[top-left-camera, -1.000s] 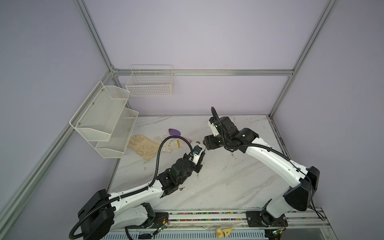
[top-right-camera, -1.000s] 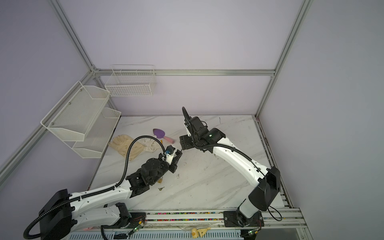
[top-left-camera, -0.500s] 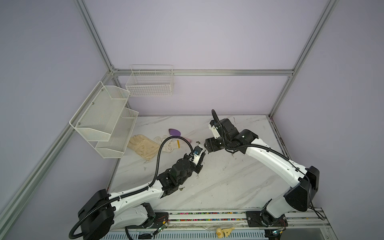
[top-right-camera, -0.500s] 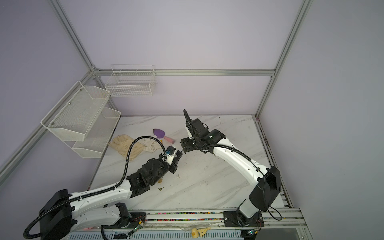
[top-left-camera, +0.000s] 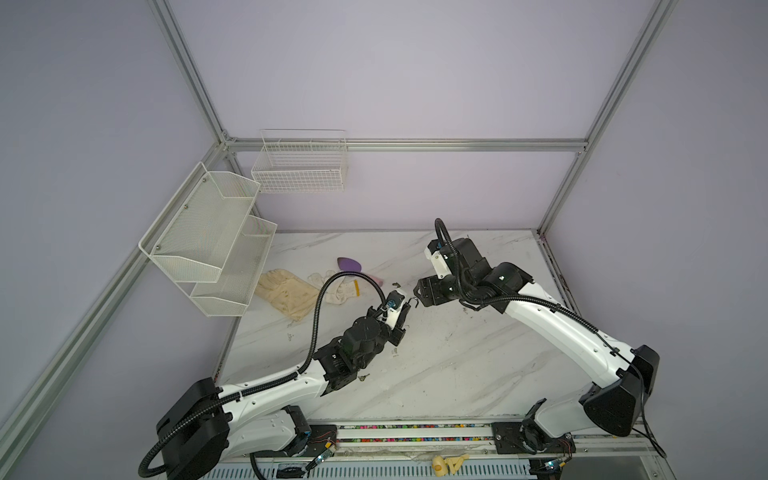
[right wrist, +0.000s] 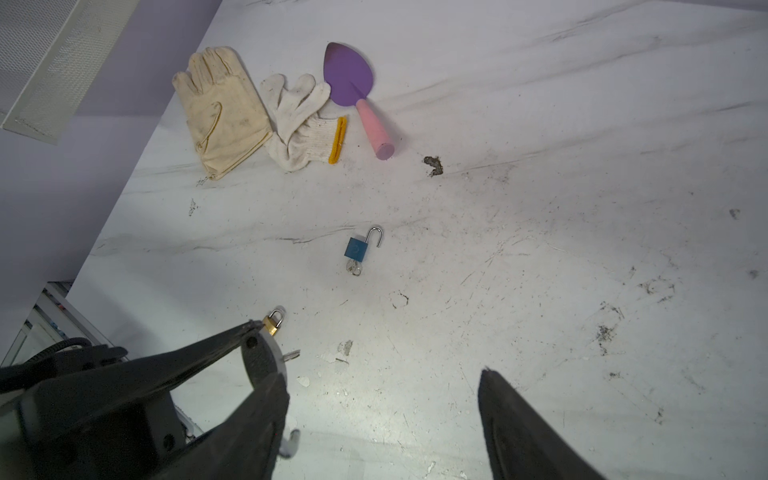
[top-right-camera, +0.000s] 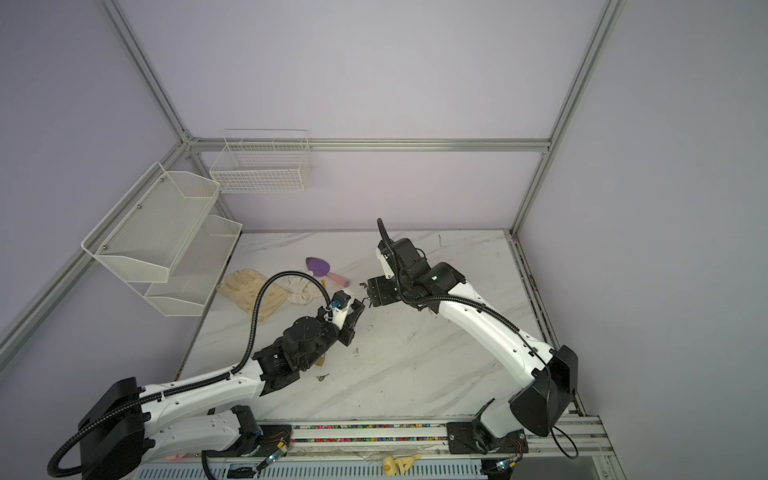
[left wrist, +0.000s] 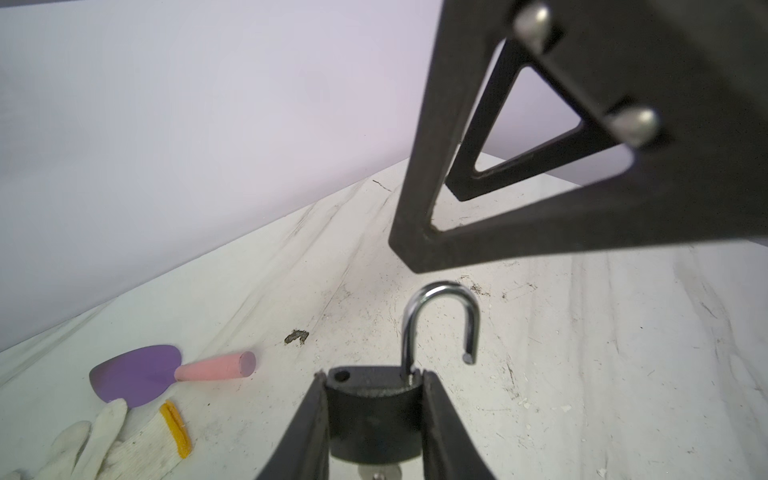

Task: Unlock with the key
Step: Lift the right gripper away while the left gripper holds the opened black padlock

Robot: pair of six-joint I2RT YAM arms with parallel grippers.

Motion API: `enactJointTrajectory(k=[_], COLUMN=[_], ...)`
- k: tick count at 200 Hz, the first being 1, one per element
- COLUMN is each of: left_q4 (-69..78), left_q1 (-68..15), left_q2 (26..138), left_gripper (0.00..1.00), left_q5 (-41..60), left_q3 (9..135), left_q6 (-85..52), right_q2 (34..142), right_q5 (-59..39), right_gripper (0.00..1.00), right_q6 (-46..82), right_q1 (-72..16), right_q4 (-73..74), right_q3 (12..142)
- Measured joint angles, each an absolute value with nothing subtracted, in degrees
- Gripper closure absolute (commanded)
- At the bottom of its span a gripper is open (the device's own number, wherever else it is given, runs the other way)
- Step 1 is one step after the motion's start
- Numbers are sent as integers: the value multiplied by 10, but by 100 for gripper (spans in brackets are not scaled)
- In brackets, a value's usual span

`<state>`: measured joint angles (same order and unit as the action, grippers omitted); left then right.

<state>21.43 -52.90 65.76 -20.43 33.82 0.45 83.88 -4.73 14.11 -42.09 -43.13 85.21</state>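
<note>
**A:** So, the top views?
**B:** Left pincer clamps the padlock above the bench. Right pincer, jaws apart, hovers just beside it.
**A:** Left wrist?
**B:** Padlock pinched between both fingers. Its shackle is swung free, and the key sits under the body.
**A:** Right wrist?
**B:** Right pincer is spread wide, holding nothing. On the bench lie a blue padlock, shackle open, and a brass padlock.

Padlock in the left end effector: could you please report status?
Left end effector shut on dark grey metal padlock, shackle open. Right end effector open, empty. Nothing in the way.
</note>
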Motion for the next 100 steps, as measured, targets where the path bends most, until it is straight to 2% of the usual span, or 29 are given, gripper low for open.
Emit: enactJointTrajectory(k=[53,60,64,66,100], left_q4=[209,201,194,189,99], left_q1=[-529,-529,-529,-529,-529], left_q2=[700,710,718,722,793], left_gripper=[100,100,100,100,100], left_q5=[-213,-213,-213,-214,-215], left_q3=[341,343,346,348,410], left_q6=[-56,-71,-82,-87,-184], right_q2=[808,801,797,794,745], right_q5=[-4,6,11,14,27], right_gripper=[23,20,6,3,2], right_q6=[153,160,162,166,198], right_q1=[-420,-420,-420,-420,-419], right_q4=[-420,-412,-407,-404,-319], right_q3=[851,849,847,845,800])
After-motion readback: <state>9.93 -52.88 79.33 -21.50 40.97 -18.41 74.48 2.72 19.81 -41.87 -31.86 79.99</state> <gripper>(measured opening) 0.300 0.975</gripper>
